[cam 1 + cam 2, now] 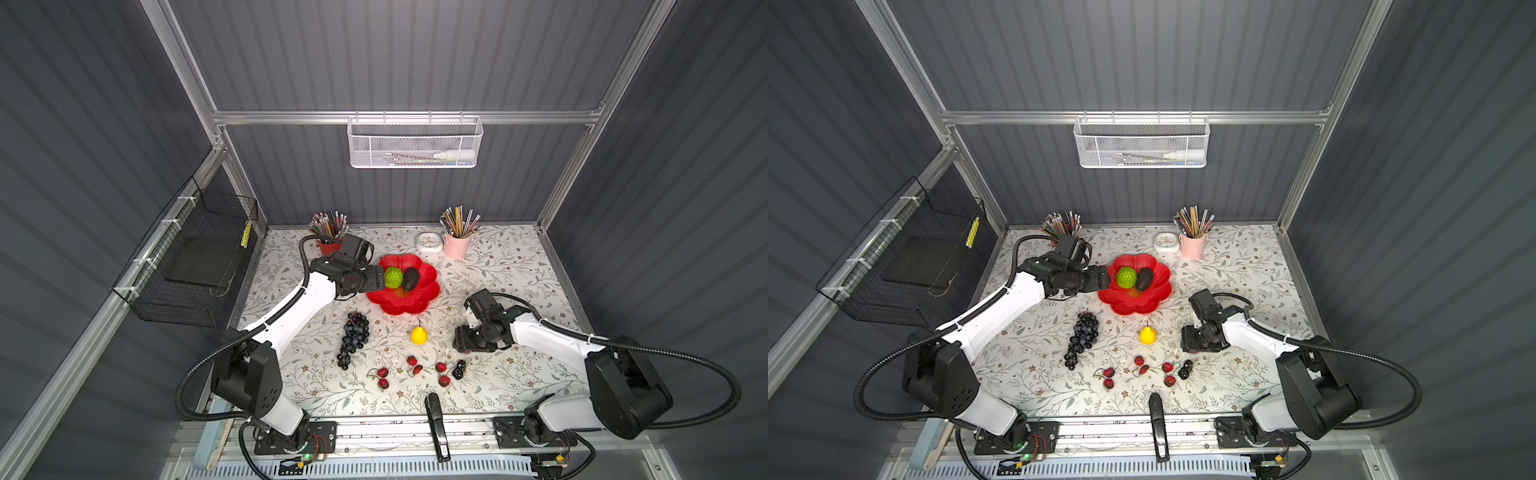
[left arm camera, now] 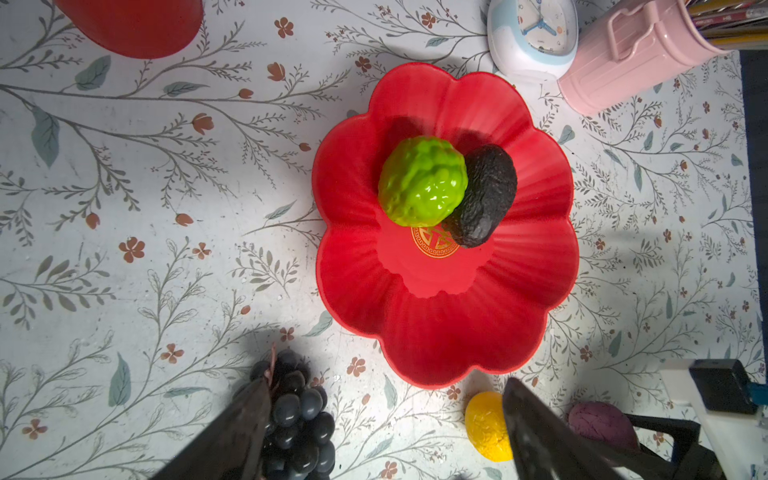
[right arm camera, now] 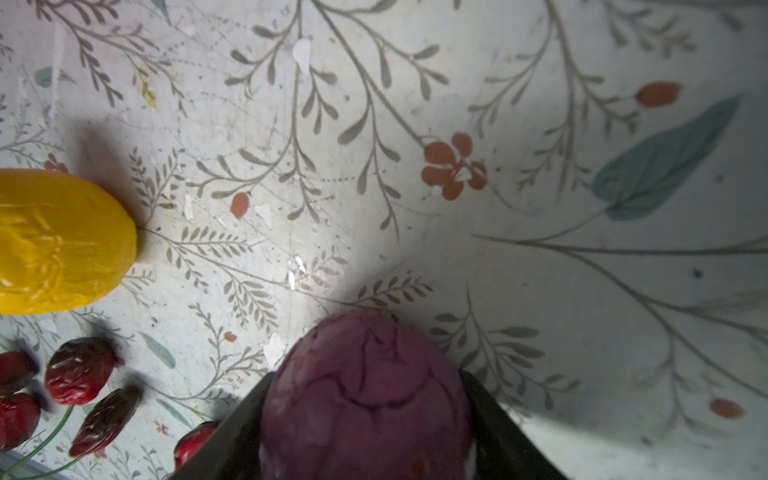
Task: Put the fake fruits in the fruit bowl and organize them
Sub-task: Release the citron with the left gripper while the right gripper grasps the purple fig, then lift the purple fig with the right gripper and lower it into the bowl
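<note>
The red flower-shaped fruit bowl (image 1: 415, 308) (image 1: 1133, 308) (image 2: 436, 340) holds a bumpy lime-green ball (image 1: 393, 277) (image 2: 422, 183) and a dark avocado (image 1: 411, 279) (image 2: 484, 195), touching each other. My left gripper (image 1: 376, 279) (image 2: 386, 395) hangs open and empty over the bowl's left rim. On the table lie a dark grape bunch (image 1: 353, 338) (image 2: 299, 411), a yellow pear (image 1: 419, 335) (image 3: 58, 245), several red cherries (image 1: 415, 365) (image 3: 79, 370) and a tiny black cluster (image 1: 459, 369). My right gripper (image 1: 461, 343) (image 3: 365, 386) sits low, right of the pear, closing on the purple round fruit (image 3: 365, 357) (image 2: 598, 422).
A red pencil cup (image 1: 328, 247), a white clock (image 1: 427, 242) and a pink pencil cup (image 1: 456, 245) stand along the back, close behind the bowl. A black stapler (image 1: 436, 424) lies at the front edge. Wire baskets hang on the back and left walls.
</note>
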